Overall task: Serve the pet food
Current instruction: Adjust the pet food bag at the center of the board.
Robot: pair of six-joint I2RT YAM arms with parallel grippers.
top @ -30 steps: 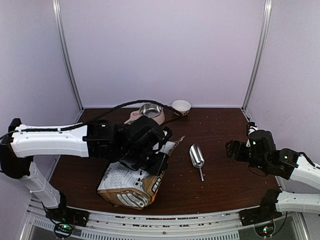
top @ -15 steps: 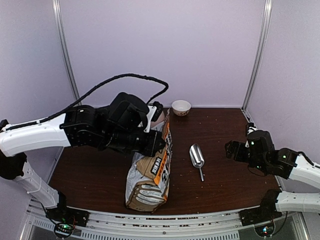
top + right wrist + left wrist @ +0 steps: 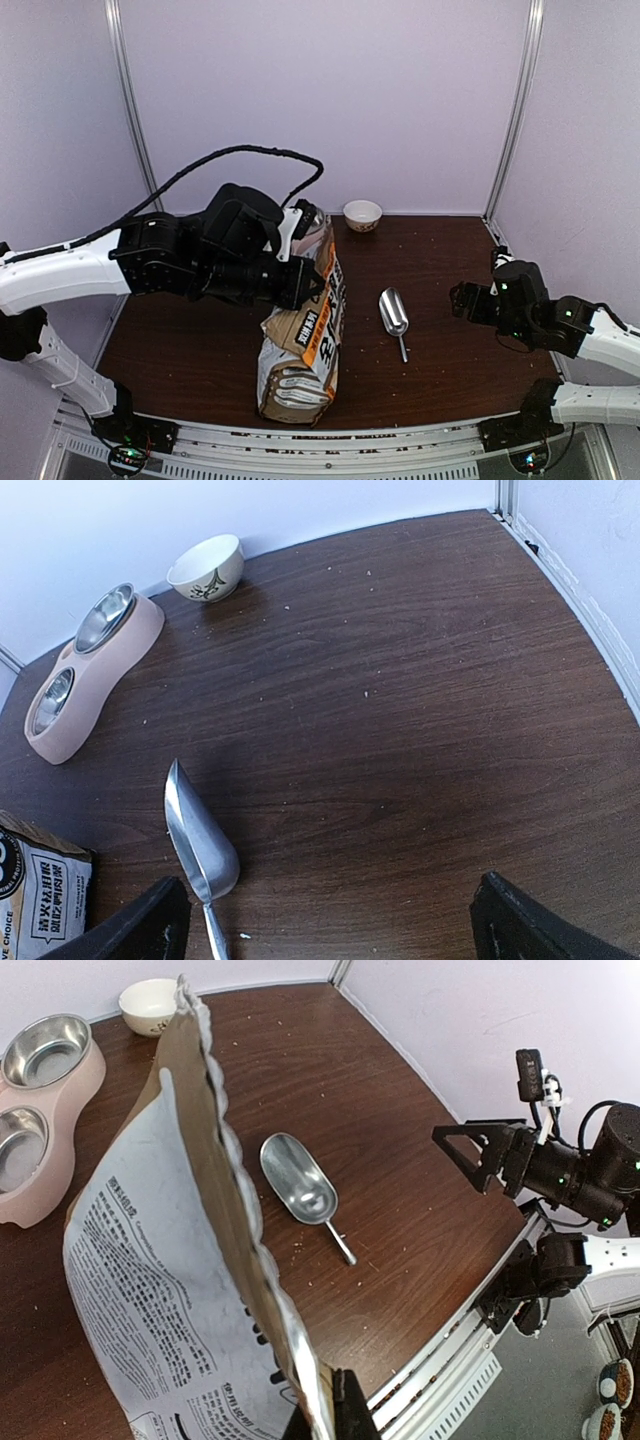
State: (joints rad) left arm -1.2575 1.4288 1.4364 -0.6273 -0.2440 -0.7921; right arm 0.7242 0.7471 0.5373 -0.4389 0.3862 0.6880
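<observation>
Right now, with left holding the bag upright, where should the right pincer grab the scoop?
Probably the thin handle, from above, closing across it. The scoop lies flat, bowl up and pointing back, handle toward the near edge, clear of the bag; the open right pincer sits to its right.

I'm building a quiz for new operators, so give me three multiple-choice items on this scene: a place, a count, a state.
1. Where is the metal scoop? A) in the white bowl B) on the table beside the bag C) inside the bag
2. How many steel bowls does the pink feeder hold? A) one B) two C) three
3. What state is the right gripper in? A) open, empty B) shut on the scoop C) shut on the bag
Answers: 1 B, it lies flat on the wood by the bag; 2 B, two bowls show in the left wrist view; 3 A, its fingers stand apart with nothing between.
</observation>
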